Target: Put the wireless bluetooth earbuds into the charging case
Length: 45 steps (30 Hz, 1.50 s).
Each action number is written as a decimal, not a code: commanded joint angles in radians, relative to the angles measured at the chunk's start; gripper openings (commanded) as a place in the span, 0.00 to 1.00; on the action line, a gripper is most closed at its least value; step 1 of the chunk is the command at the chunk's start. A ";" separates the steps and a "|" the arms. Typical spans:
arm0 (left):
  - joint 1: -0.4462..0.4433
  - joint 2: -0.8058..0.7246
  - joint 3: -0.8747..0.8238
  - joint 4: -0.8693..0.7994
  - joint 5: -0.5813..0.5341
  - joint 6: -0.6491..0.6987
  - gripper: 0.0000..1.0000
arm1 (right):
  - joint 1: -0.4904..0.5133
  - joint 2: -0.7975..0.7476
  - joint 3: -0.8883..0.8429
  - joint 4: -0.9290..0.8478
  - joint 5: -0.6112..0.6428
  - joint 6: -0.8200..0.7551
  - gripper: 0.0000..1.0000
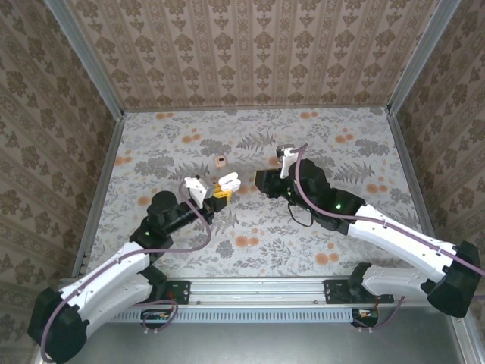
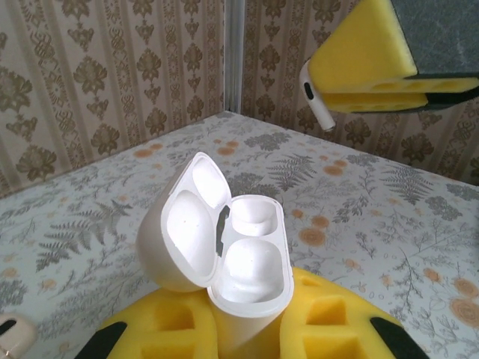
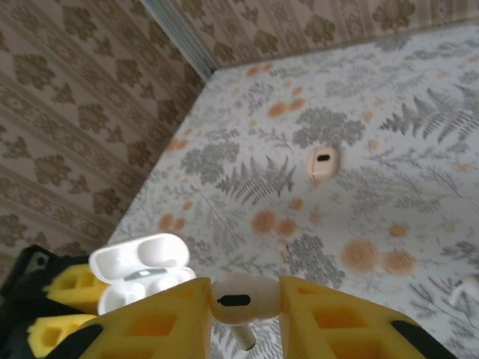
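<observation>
The white charging case (image 2: 247,262) stands upright with its lid hinged open to the left and both wells empty. My left gripper (image 2: 251,307) is shut on its lower body between yellow foam pads. From above, the case (image 1: 229,180) sits at the left gripper (image 1: 220,189). My right gripper (image 3: 243,299) is shut on one white earbud (image 3: 238,301), stem pointing down. It hovers just right of and above the case (image 3: 142,273). The held earbud (image 2: 314,93) is clamped between both right pads (image 2: 367,52). The right gripper (image 1: 259,182) faces the left one.
A small beige piece (image 1: 220,161) lies on the floral table beyond the case, also visible as the beige piece (image 3: 323,162). A small white piece (image 3: 468,289), cut off by the frame edge, rests on the table. Patterned walls (image 1: 250,53) enclose the table.
</observation>
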State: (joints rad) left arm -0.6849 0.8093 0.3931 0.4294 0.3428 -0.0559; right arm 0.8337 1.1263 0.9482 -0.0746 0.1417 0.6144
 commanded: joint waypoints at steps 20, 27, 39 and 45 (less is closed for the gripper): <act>-0.104 0.100 0.121 0.122 -0.173 0.044 0.00 | 0.026 0.068 -0.114 0.535 -0.123 0.047 0.28; -0.107 0.125 0.138 0.122 -0.171 0.038 0.00 | 0.040 0.107 -0.097 0.546 -0.132 0.044 0.27; -0.109 0.116 0.133 0.120 -0.191 0.034 0.00 | 0.059 0.148 -0.088 0.516 -0.132 0.024 0.27; -0.110 0.110 0.135 0.121 -0.198 0.031 0.00 | 0.080 0.167 -0.089 0.505 -0.103 -0.013 0.27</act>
State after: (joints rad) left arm -0.7860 0.9386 0.4965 0.5003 0.1421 -0.0139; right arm 0.8978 1.2697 0.8452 0.4454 0.0299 0.6312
